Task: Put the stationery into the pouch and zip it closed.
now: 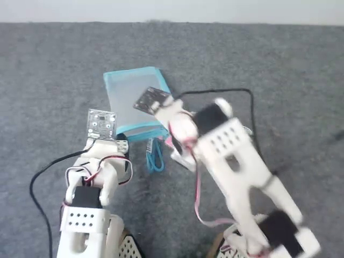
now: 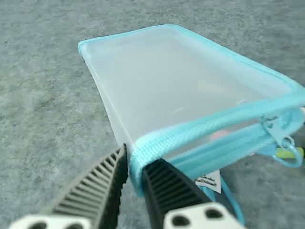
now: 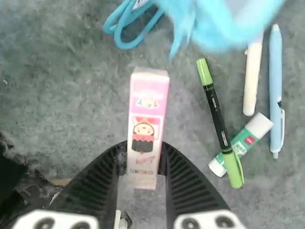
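Note:
The translucent pouch [image 1: 134, 97] with cyan trim has its near edge held up off the grey carpet. My left gripper [image 2: 133, 162] is shut on the pouch's [image 2: 181, 86] near corner, pinching the cyan edge seam; in the high view this gripper [image 1: 122, 144] sits at the pouch's near-left corner. The zip pull [image 2: 282, 139] rests at the far end of that edge. Just off the pouch's near-right corner, my right gripper [image 3: 143, 150] is shut on a pink eraser box [image 3: 147, 124], held above the carpet. Beside it lie a green marker [image 3: 219, 124], a glue stick [image 3: 243, 142], a blue pen [image 3: 275, 90] and a cream pen [image 3: 252, 76].
A cyan loop strap [image 1: 155, 156] trails from the pouch toward the arms. A black cable [image 1: 236, 92] arcs behind the right arm, and another [image 1: 40, 177] runs left of the left arm. Open carpet surrounds the pouch.

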